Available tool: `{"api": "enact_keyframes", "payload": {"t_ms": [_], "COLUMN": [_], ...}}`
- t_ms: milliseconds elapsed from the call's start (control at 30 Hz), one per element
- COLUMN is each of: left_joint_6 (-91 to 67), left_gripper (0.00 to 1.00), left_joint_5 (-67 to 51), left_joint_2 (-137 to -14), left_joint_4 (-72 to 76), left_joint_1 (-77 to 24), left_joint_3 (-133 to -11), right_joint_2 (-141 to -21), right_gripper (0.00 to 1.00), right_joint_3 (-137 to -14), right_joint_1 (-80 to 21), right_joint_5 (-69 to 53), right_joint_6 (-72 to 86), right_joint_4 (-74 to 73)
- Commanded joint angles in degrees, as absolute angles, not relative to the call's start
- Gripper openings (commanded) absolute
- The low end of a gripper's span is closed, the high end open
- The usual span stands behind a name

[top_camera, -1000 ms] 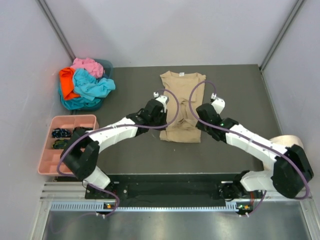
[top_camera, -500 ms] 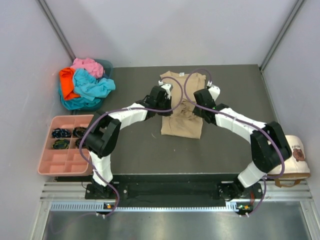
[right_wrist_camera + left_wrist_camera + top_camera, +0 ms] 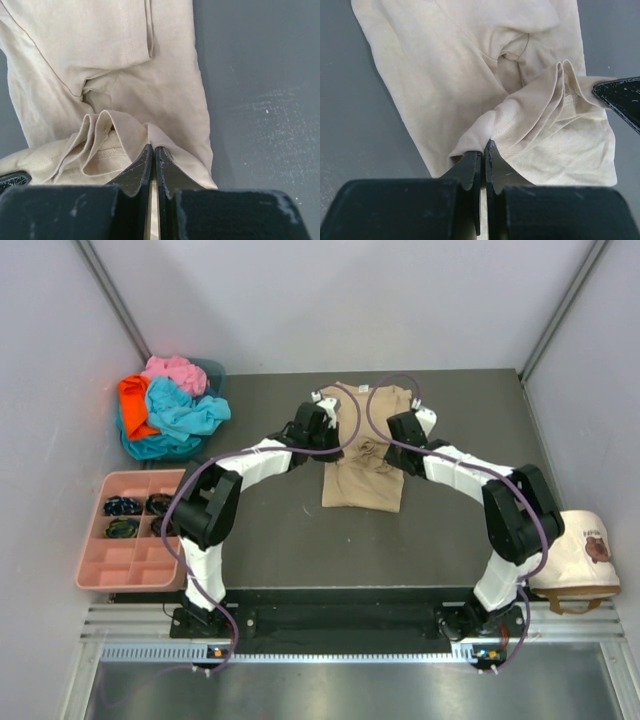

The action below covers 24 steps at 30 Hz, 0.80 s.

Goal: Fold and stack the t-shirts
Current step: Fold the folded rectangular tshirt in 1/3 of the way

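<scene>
The tan t-shirt (image 3: 362, 485) lies mid-table, its collar end at the far side. My left gripper (image 3: 330, 435) is shut on the left corner of its hem (image 3: 492, 132). My right gripper (image 3: 392, 438) pinches the right corner (image 3: 150, 132). The hem hangs bunched in folds between them, lifted over the shirt's body (image 3: 445, 75). In the left wrist view the jaws of the left gripper (image 3: 484, 147) meet on cloth, and the right gripper (image 3: 152, 150) shows the same in its own view. Pink (image 3: 175, 370), orange (image 3: 133, 405) and turquoise (image 3: 187, 412) t-shirts lie heaped at the back left.
The heap sits in a teal basket (image 3: 212, 370). A pink compartment tray (image 3: 100, 560) with small dark items stands at the left edge. A cream bag (image 3: 580, 555) rests at the right edge near my right arm's base. Grey walls close in the table.
Both grippers have moved toward the far side, carrying the tan shirt's hem up over its body. The right arm swung off the bag, which now shows.
</scene>
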<state>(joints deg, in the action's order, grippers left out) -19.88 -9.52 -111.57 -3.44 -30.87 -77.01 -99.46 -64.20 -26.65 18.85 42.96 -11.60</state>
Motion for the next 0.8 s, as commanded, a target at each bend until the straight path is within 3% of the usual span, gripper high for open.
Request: {"api": "enact_keyframes", "payload": {"t_ms": [0,233,267,333,367,400,467,500,633,767], "left_joint_6": [-19.6,-19.9,-19.9,-20.0,-20.0,-20.0,-20.0,-20.0,-20.1,-20.1], "left_gripper": [0.01,0.06,0.07,0.20,0.28,0.46,0.63,0.79,0.96,0.99], "left_joint_5": [-10.4,-10.4,-10.3,-10.1,-10.1,-10.1,-9.5,-9.4,-8.2,-5.1], "left_joint_2": [-113.3,-114.7,-115.0,-115.3,-115.4,-115.4,-115.2,-115.1,-113.9,-110.0], "left_joint_4": [-0.4,-0.4,-0.4,-0.9,-1.0,-1.1,-1.3,-1.2,-1.0,-1.1], "left_joint_1": [-30.2,-29.9,-29.7,-29.4,-28.9,-28.7,-28.0,-27.8,-26.7,-24.6], "left_joint_3": [-79.7,-81.0,-81.2,-81.8,-82.1,-82.4,-83.4,-83.8,-85.7,-85.3], "right_joint_2": [-100.6,-102.4,-102.7,-103.0,-103.2,-103.2,-103.3,-103.2,-102.5,-100.0], "right_gripper": [0.00,0.00,0.04,0.14,0.28,0.33,0.41,0.43,0.47,0.49], "right_joint_3": [-67.5,-69.0,-69.3,-69.9,-70.1,-70.7,-71.2,-71.6,-72.7,-72.2], "right_joint_1": [-25.8,-23.6,-23.3,-22.6,-22.2,-21.9,-20.9,-20.7,-19.0,-17.8], "right_joint_5": [18.5,18.5,18.5,18.5,18.6,18.8,19.0,19.4,20.5,21.9], "right_joint_6": [41.9,41.5,41.5,41.1,41.0,40.6,40.3,40.1,38.7,36.7], "right_joint_4": [-9.1,-9.3,-9.3,-9.1,-9.3,-9.1,-9.1,-8.9,-9.3,-9.1]}}
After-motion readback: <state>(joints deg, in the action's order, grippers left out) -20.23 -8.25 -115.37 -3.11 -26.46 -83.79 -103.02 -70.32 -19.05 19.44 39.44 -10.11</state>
